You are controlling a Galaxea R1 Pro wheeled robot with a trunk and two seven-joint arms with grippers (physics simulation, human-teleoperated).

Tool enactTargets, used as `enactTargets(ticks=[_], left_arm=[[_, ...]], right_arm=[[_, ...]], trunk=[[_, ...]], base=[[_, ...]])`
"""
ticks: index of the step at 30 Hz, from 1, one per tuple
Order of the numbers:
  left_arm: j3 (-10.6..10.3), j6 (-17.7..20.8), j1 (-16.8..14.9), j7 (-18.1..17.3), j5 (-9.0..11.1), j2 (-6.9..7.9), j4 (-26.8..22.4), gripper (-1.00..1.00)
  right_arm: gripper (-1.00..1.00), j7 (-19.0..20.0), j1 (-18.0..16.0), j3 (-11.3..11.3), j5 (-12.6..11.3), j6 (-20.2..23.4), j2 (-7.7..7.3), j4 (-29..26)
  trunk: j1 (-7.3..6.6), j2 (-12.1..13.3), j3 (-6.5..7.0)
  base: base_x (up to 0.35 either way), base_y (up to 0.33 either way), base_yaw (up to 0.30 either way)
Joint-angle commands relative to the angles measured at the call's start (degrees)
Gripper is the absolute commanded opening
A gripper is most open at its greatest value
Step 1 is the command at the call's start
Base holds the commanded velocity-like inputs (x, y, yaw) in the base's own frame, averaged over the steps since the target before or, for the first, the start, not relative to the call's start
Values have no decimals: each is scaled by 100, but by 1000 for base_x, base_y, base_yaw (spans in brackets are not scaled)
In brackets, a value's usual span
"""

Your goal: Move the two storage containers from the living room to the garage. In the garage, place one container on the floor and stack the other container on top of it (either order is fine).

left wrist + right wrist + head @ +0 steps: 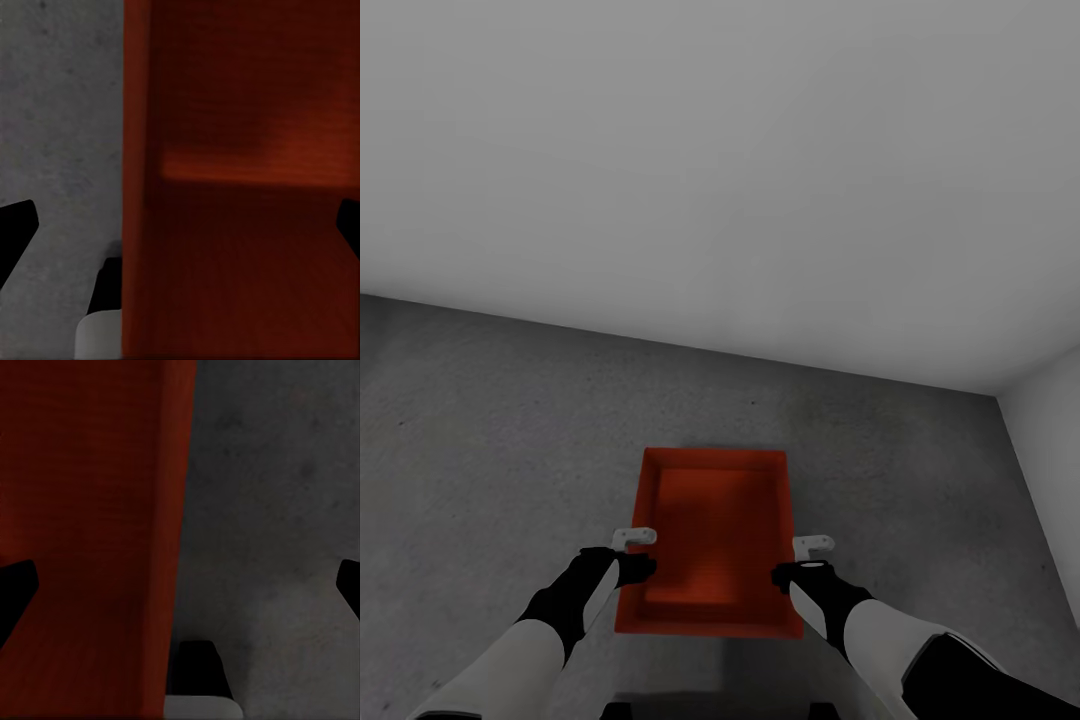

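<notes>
One orange-red storage container (715,530) lies open-topped over the dark grey concrete floor (490,450) of the garage, just ahead of me. I cannot tell whether it rests on the floor. The second container is out of view or hidden. My left gripper (635,552) is open and straddles the bin's left wall (139,150), with its fingertips (16,229) far apart. My right gripper (805,560) is open too and straddles the right wall (176,472), one finger inside the bin and one outside.
A plain grey-white wall (710,150) stands behind the bin. A second wall (1050,450) closes the corner at the right. Bare concrete stretches out to the left of the bin.
</notes>
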Motion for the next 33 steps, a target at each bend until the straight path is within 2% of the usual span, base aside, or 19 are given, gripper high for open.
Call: enactTargets(ticks=[1, 33], left_arm=[[-16, 30, -1, 32, 57, 2, -9, 100], [-16, 24, 0, 41, 66, 9, 18, 100]], right_arm=[[100, -33, -1, 48, -31, 39, -1, -12], [100, -33, 0, 48, -31, 39, 9, -12]], trunk=[[-22, 39, 15], [-725, 1323, 590]], base=[[0, 0, 0], [0, 0, 0]])
